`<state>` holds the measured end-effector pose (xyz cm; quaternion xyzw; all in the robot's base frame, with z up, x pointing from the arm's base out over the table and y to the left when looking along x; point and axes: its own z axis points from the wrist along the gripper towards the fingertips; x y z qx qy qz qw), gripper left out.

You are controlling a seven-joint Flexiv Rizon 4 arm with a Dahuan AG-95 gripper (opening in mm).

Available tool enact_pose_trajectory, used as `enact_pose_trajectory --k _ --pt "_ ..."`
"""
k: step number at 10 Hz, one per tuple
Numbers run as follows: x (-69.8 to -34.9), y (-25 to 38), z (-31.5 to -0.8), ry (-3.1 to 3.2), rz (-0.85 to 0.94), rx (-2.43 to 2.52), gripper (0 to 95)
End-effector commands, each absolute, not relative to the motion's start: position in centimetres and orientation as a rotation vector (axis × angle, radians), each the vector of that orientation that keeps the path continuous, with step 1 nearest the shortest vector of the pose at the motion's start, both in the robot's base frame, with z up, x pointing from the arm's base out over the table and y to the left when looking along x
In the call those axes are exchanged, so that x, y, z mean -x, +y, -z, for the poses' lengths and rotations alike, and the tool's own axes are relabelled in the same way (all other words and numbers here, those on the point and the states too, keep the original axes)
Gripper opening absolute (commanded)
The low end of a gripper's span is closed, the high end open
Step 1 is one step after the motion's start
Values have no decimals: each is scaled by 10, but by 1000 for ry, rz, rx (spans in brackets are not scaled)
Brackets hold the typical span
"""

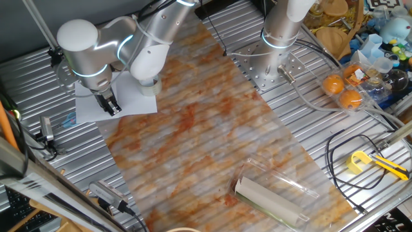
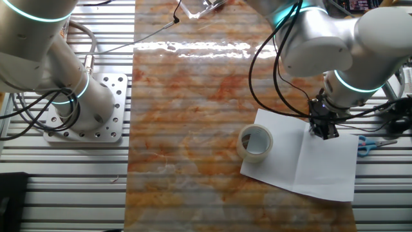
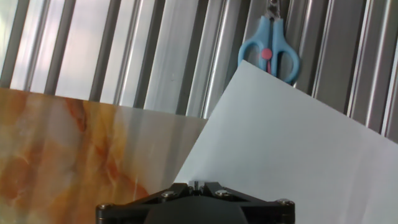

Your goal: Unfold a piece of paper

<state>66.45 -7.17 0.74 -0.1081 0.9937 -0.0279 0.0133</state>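
Although the paper (image 2: 302, 158) lay spread on the table, the gripper (image 2: 324, 131) hung low over its upper right part, fingertips at or just above the sheet; whether they touched it could not be told. The fingers looked close together in both fixed views, but whether they were shut, or pinched any of the sheet, could not be told either. In the hand view the black gripper (image 3: 196, 202) showed at the bottom edge, the fingertips close together.

The paper sat at the right side of the orange marbled mat (image 2: 193, 116), its left part on the mat and its right part on the ribbed metal table (image 2: 386, 187). A tape roll (image 2: 255, 142) stood on the left half, probably as a weight to keep that half from sliding or lifting while the other half was handled. That would explain why the gripper worked on the free side, away from the roll.

The sheet was plain white and thin, with one straight crease running down it just right of the roll. Both halves appeared flat, so by my judgement the unfolding was done or nearly so. In the hand view the paper (image 3: 292, 149) rose as a smooth pale slope with a sharp corner, just short of the blue scissors (image 3: 269, 55) lying on the table beyond it
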Motion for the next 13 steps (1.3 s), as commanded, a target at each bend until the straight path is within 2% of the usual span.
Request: enact_pose_trajectory --k 1,5,13 --pt "-663 -69 -6 3097 87 325 0" --pt "-655 -67 -13 3105 92 328 0" --pt "-644 -67 -8 3096 78 310 0"
